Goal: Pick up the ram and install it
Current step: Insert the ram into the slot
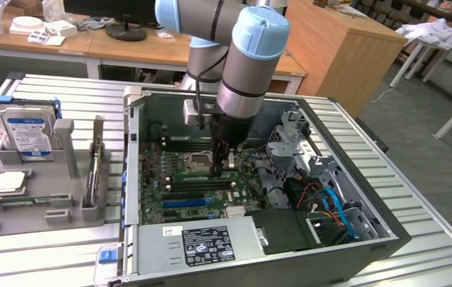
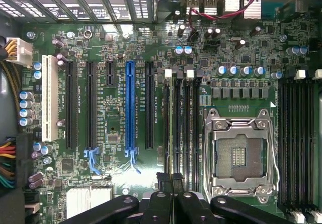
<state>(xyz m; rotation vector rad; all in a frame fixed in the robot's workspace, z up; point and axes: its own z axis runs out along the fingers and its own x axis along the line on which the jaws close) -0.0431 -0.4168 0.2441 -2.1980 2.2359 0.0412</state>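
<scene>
My gripper (image 1: pixel 226 167) reaches down into the open computer case (image 1: pixel 134 179), right beside the empty processor socket (image 1: pixel 200 160). The ram (image 1: pixel 198 176), a thin green stick, stands on edge along the memory slots at my fingertips. My fingers are shut on its top edge. In the wrist view my gripper (image 2: pixel 170 177) is pressed together directly over the black memory slots (image 2: pixel 181 128), which run beside the processor socket (image 2: pixel 239 156). I cannot tell how deep the ram sits in its slot.
On the exterior view's left, a grey tray (image 1: pixel 51 206) holds a silver-and-blue hard drive (image 1: pixel 25 128) and a square processor chip (image 1: pixel 9 182). Inside the case are the power supply (image 1: pixel 202 245), coloured cables (image 1: pixel 330 203) and a drive cage (image 1: pixel 290 140). Desks stand behind.
</scene>
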